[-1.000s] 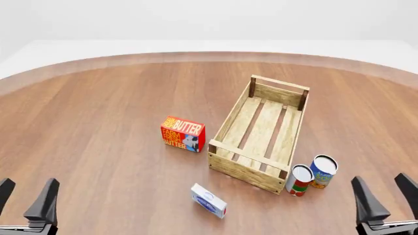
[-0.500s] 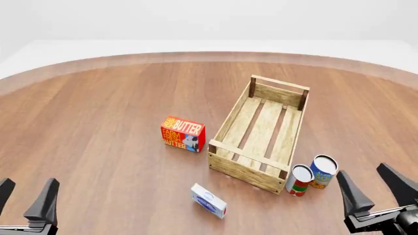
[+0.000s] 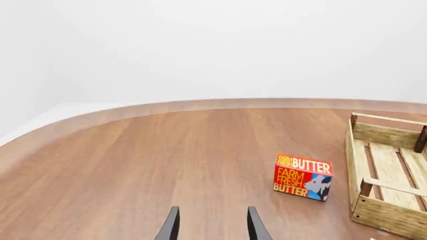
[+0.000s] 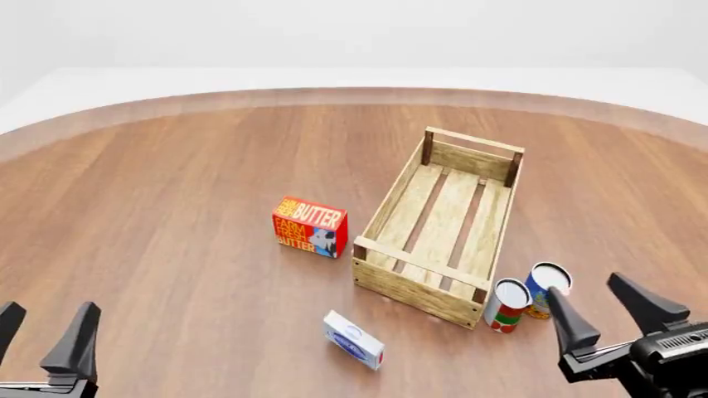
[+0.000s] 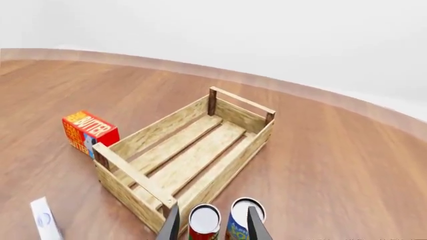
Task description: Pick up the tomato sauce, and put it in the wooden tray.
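The tomato sauce (image 4: pixel 508 305) stands upright on the counter (image 4: pixel 166 207), just beside the near right corner of the wooden tray (image 4: pixel 440 225), outside it; a blue-and-orange can (image 4: pixel 545 290) stands right next to it on its right, and I cannot tell if the 2 touch; the right end effector (image 4: pixel 606 311) hovers just right of both cans, jaws spread wide and holding nothing; in the right wrist view the tomato sauce (image 5: pixel 204 222) shows between its fingertips; the left end effector (image 4: pixel 42 332) sits low at the near left, wide and empty; a butter box (image 4: pixel 310 226) stands left of the tray; a small blue-and-white box (image 4: pixel 353 339) lies nearer.
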